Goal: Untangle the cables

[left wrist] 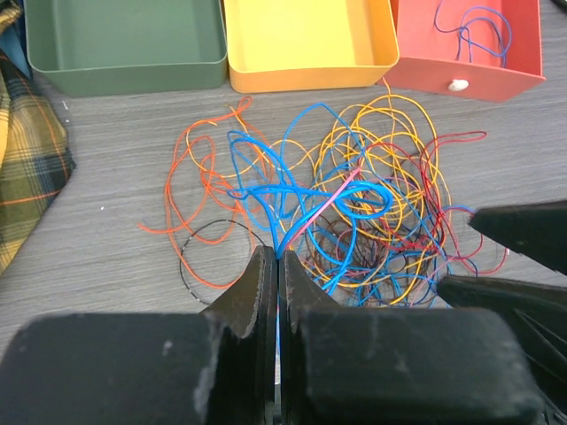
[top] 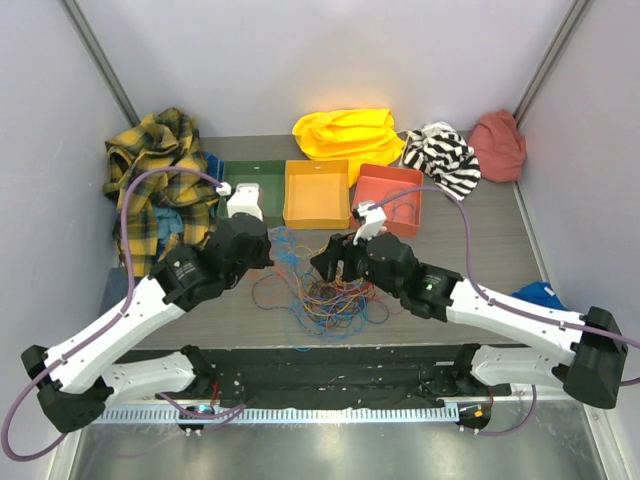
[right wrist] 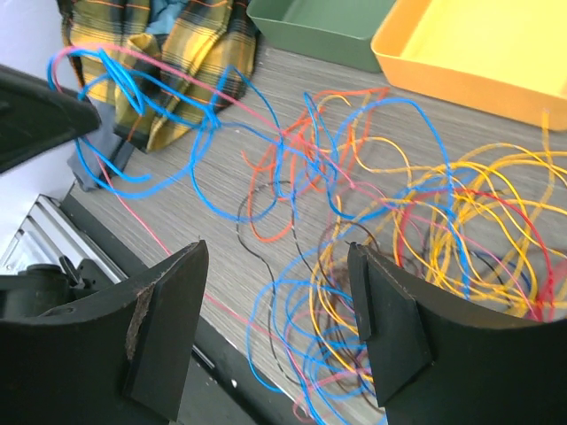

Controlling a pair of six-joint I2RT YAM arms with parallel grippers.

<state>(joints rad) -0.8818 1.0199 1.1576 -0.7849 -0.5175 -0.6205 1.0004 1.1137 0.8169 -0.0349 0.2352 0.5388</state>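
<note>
The cables (top: 322,292) are seen as a loose tangle of orange, yellow, blue, red and dark wires. They lie on the grey tabletop (top: 500,240) in front of a row of three trays and between the two hands.

The left hand (left wrist: 277,258) is pressed together. A blue cable (left wrist: 292,199) and a thin pink cable (left wrist: 323,208) are pinched side by side between its fingertips, and both strands run up to the hand from the left part of the heap.

The right hand (right wrist: 276,297) is held spread above the right part of the tangle, with nothing gripped between its fingers. Its tips do not touch the wires below.

An orange cable (left wrist: 190,177) is spread out on the tabletop to the left of the heap, and a black loop (left wrist: 213,258) lies just beside it, nearer the left hand.

At the far side the green tray (left wrist: 124,75), the yellow tray (left wrist: 310,75) and the red tray (left wrist: 461,81) are set side by side. A few loose blue strands lie inside the red tray.

A plaid shirt (top: 160,175) is heaped at the far left. A yellow cloth (top: 350,130), a striped cloth (top: 442,155) and a reddish cloth (top: 498,145) are piled behind the trays.
</note>
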